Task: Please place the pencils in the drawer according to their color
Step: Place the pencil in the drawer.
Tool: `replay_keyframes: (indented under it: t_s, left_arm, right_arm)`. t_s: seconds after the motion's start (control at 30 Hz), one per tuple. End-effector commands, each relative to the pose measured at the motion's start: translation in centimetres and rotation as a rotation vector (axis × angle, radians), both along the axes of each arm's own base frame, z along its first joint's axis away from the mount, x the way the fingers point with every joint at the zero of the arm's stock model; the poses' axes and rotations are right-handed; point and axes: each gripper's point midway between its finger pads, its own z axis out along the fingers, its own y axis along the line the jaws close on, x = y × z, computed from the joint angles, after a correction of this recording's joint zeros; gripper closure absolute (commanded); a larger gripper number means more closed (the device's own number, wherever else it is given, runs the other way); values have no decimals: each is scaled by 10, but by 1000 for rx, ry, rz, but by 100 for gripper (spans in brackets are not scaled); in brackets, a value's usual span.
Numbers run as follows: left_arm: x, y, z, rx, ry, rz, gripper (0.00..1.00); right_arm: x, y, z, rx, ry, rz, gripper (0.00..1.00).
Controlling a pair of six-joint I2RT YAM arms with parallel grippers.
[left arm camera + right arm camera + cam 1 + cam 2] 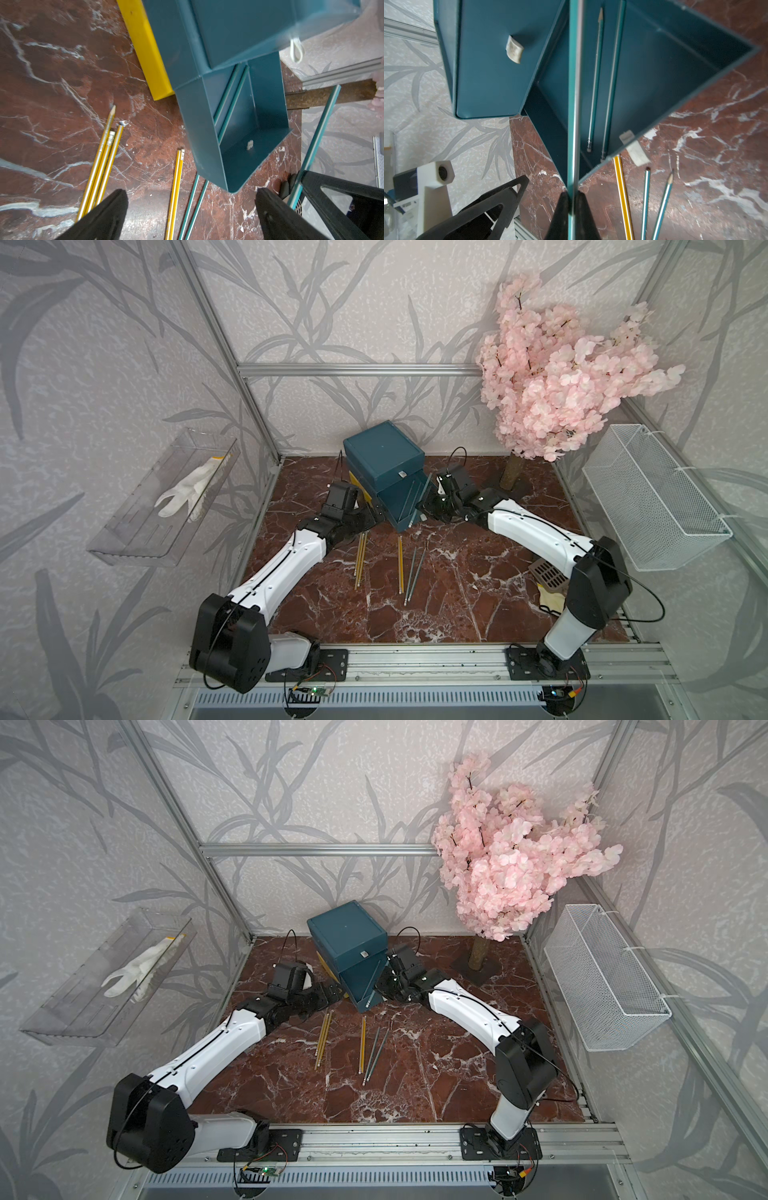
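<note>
No text, label, brand, number or sign is legible anywhere; the thin yellow and teal pencils (401, 564) and the dark teal plastic drawer box (382, 452) show no readable lettering

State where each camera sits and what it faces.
Top views: high in front, looking down and back over the table; left arm, right arm show.
Left wrist: on the left arm, looking past the open left gripper at drawer and loose pencils.
Right wrist: on the right arm, looking past the right gripper, shut on a teal pencil, into the open tier.
Shared: both wrist views show that tier holding two pencils.
</note>
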Motion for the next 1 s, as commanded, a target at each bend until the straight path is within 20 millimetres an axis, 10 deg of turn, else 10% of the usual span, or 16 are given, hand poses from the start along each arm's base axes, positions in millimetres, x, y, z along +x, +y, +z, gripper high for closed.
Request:
replay_keyframes:
  t_s: [0.0,0.4,0.9,0.97]
  left_arm:
    - [6,7,23,-19,-56,23,0]
    - [0,10,15,-29,-39,25,0]
    - [-1,8,12,-44,-29,17,0]
    - [-2,8,12,-44,-30,17,0]
  right_arm:
    - [25,-1,2,4,-28,-39,100]
    - [65,6,-16,-38,-14,-53,100]
    - [48,30,-48,-92,41,35,99]
    - [46,32,-48,-96,42,42,83]
